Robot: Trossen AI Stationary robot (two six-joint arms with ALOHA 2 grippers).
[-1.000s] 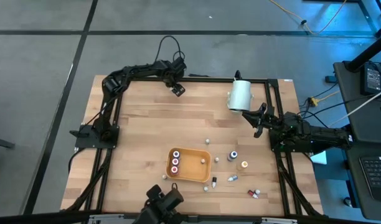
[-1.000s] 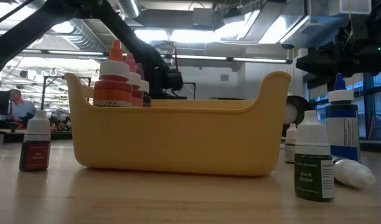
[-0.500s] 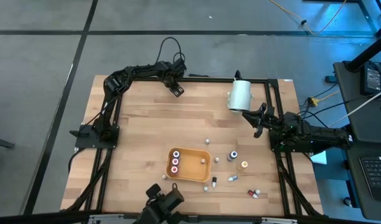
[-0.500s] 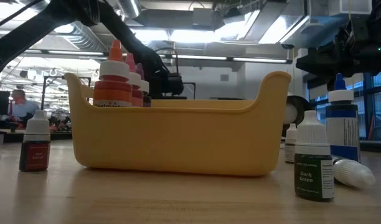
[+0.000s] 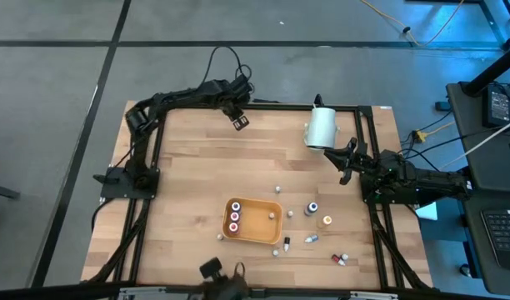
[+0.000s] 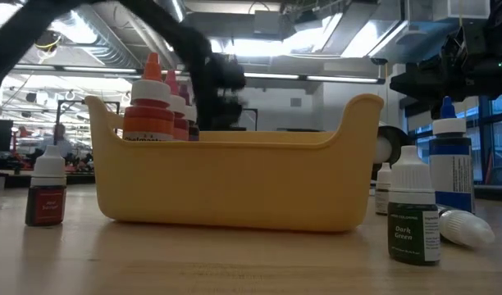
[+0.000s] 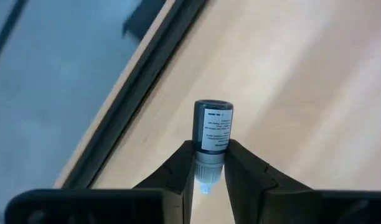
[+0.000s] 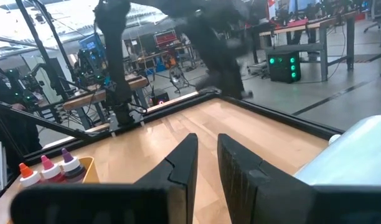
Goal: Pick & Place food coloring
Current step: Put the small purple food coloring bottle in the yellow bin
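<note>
Left gripper (image 7: 209, 163) — now clamped on bottle (image 7: 212, 129)

In the low view, a small white-capped bottle (image 6: 414, 211) right of the yellow tray (image 6: 235, 176) bears a label reading "Dark Green". Labels on the other bottles, including the one seen from the left wrist (image 7: 211, 134), are too small to read.

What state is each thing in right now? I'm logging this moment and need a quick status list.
left gripper: shut on a small bottle, at the table's far edge.
small bottle: held by its cap end between the fingers.
right gripper: part open, empty, waiting by the white cylinder.
white cylinder: lying on its side.
orange tray: holds three upright bottles along one side.
dark green bottle: upright on the table, capped.
</note>
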